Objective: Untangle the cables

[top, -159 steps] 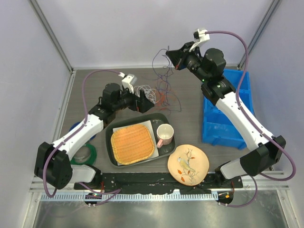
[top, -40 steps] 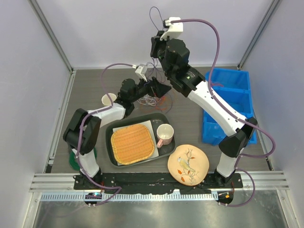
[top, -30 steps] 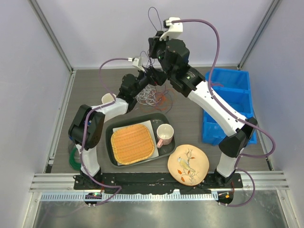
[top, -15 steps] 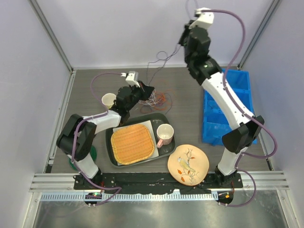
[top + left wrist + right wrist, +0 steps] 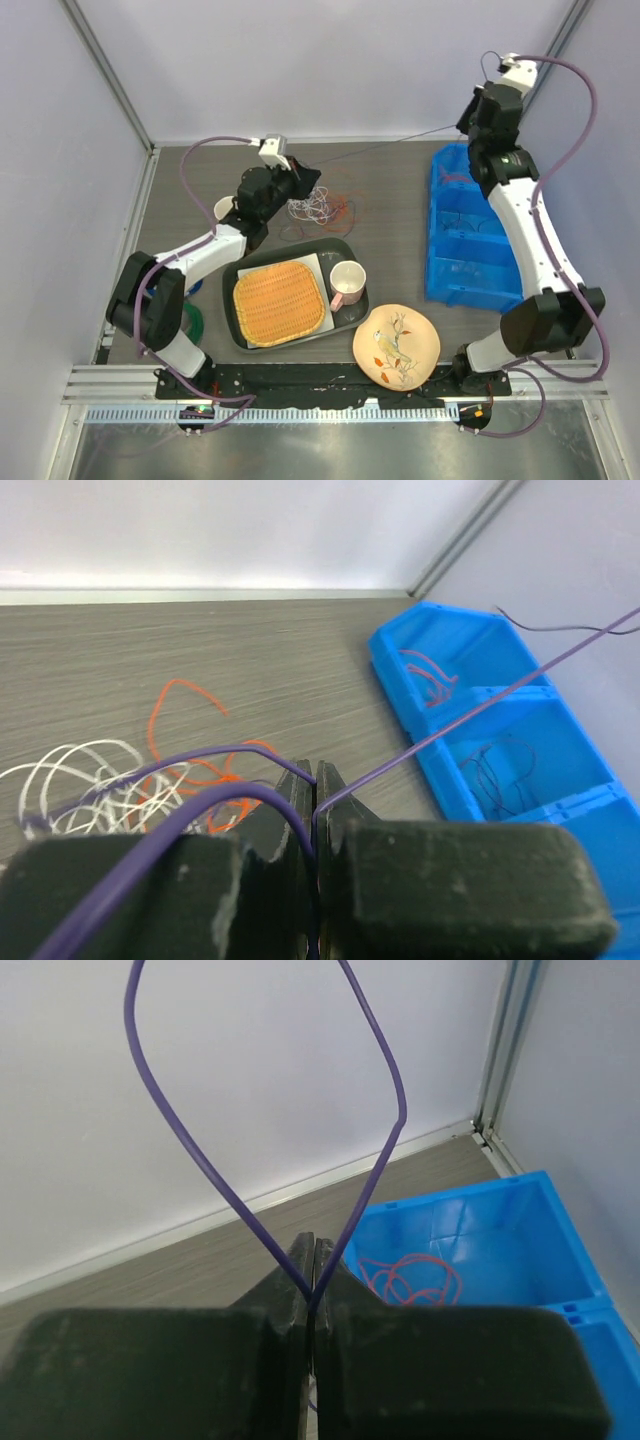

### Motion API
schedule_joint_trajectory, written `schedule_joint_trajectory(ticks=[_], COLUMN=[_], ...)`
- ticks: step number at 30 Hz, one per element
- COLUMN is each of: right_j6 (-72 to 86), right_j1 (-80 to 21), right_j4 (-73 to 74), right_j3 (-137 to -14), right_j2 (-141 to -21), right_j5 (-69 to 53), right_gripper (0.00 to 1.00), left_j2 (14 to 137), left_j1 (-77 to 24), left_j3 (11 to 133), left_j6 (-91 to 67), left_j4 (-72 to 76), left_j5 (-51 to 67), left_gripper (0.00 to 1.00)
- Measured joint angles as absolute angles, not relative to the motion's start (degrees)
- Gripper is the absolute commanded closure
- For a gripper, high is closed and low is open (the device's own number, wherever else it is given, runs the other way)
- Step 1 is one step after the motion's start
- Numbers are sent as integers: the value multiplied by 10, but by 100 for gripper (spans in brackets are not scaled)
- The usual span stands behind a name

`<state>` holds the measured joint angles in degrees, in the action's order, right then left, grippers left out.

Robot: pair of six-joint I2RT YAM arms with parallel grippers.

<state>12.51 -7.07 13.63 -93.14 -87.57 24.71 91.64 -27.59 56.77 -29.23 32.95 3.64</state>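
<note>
I had the left fingers [image 5: 311, 179] pinched fully together on a purple cable [image 5: 390, 146], well above the table [image 5: 400, 215] and just beside the bunch of cables [image 5: 318, 207]. On the left wrist view the two fingers met with no gap. The purple strand was caught in the seam between them, and slack purple loops trailed back toward the white coils.

The bunch itself lay on the table as white loops with red-orange strands mixed in, just behind the far rim of the dark tray [image 5: 340, 245]. The tray held a woven mat [image 5: 278, 302] and a pink mug [image 5: 347, 283].

From the left fingers the purple cable ran in a straight, taut line up and across to the right fingers [image 5: 468, 118]. I held those high at the far right, above the far end of the blue bin [image 5: 431, 250]. They too were shut tight on the purple cable, and the right wrist view showed a tall purple loop rising out of the closed seam.

In the bin, a red-orange wire [image 5: 410, 1280] lay coiled in the far compartment. The next compartment along held some thin dark wires [image 5: 500, 770].
</note>
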Motion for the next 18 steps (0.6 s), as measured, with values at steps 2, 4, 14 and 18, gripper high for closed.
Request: schedule_joint_trajectory(ticks=[2,4,14,18], right_j6=[130,135,131,131], right_j1=[-48,-24,177,177], right_j4=[139,146,132,101], right_j3=[-908,-895,-893,-896], right_j2=[-841,-814,-785,-782], right_j5=[222,199,166,137], right_gripper=[99,99,99,99], left_j2=[917,917,915,914], left_j1=[-284,-292,-237,-222], left_j3=[589,605,576,573], left_j6=[-289,-284,-216,-201], left_j4=[311,304,230,185], left_j5=[46,54,133,140], left_gripper=[100,99,1,0])
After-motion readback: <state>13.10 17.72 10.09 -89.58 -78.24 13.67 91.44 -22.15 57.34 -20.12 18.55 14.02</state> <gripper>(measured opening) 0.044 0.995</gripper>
